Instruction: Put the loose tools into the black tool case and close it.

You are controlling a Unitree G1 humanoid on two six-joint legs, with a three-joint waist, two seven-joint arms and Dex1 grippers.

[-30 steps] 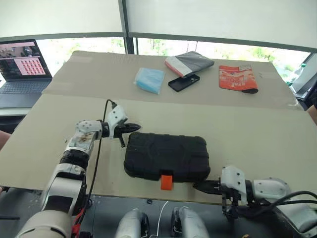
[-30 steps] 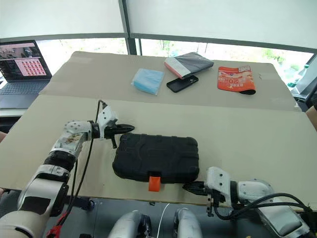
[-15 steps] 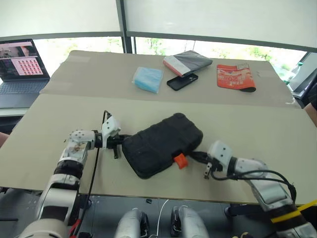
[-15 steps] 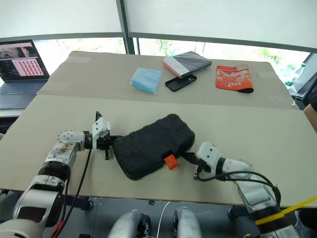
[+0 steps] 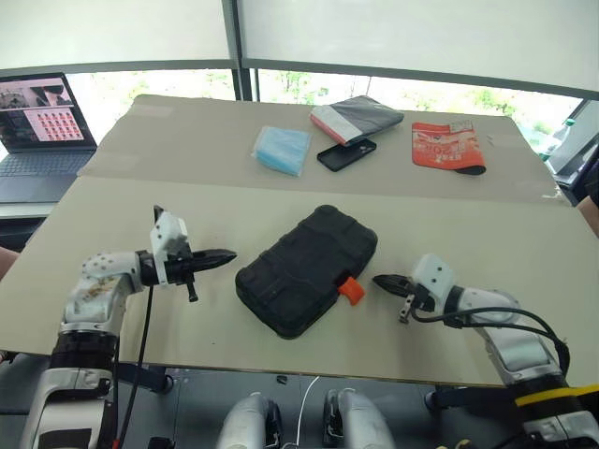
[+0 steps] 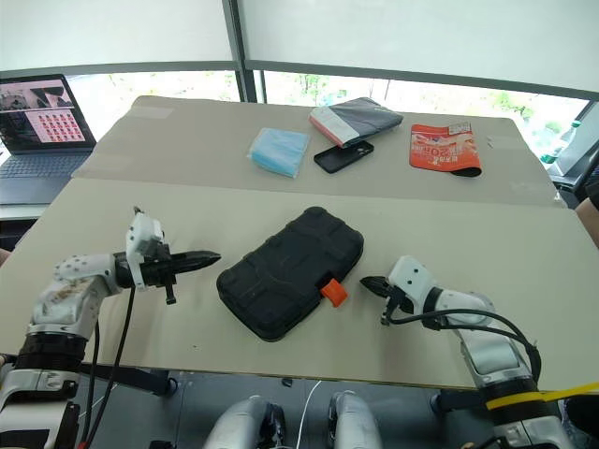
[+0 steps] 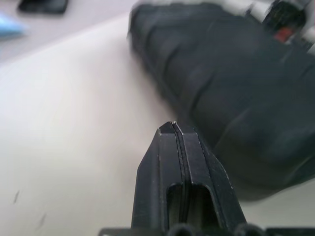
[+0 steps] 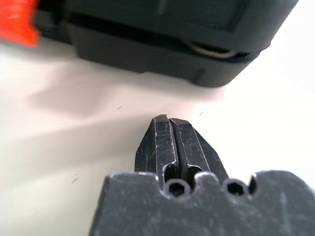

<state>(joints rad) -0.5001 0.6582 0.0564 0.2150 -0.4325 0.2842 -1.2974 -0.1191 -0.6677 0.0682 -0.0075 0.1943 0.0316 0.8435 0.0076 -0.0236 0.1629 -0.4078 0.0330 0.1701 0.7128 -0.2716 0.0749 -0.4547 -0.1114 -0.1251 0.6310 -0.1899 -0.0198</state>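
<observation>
- Left gripper [image 5: 223, 254]: I see its fingers pinched together, empty, near the black tool case [image 5: 307, 269] at its 9 o'clock.
- Case: shut, mid-table, long axis 1-to-7 o'clock, orange latch [image 5: 351, 290] toward 4; probably angled for latching.
- Right gripper [image 5: 386, 282]: closed, empty, just beside latch.

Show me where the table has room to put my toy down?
Bare patches: between the black tool case and the phone, and right of the case toward the table's edge. Crowded: the far side, with blue pack, phone and orange packet.
</observation>
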